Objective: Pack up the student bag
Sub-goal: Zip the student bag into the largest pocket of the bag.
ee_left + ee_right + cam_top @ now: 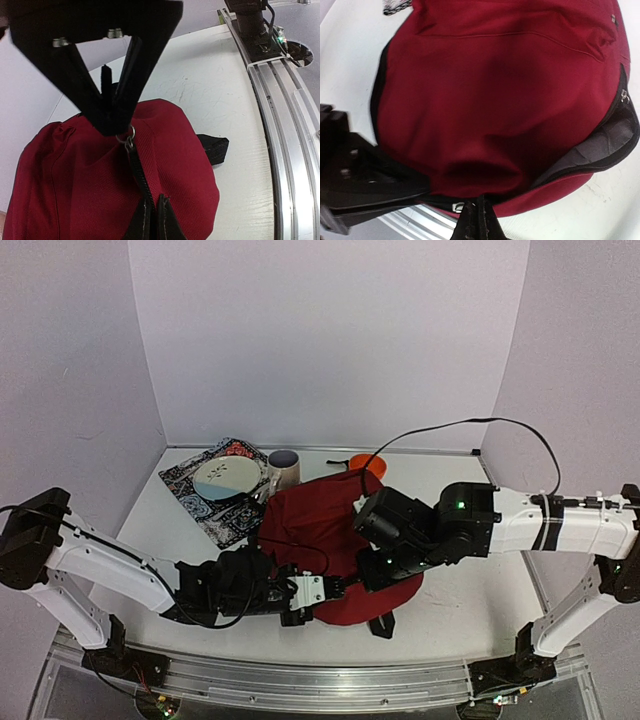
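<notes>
The student bag (320,525) is a dark red backpack lying in the middle of the table, its zip partly parted to show grey lining (600,145). At its near edge my left gripper (338,588) is shut on the black zip, which runs from a metal ring (127,137) down between the fingers (142,222). My right gripper (372,575) meets it from the opposite side, shut on the zip pull right by that ring (457,206). In the left wrist view the right gripper's black fingers (80,85) form a V over the bag (75,185).
Behind the bag at the left lies a patterned cloth (200,500) with a round silvery disc (228,478), beside a cup (284,468). An orange object (367,464) sits at the bag's far edge. A black strap (215,147) trails toward the aluminium rail (285,130).
</notes>
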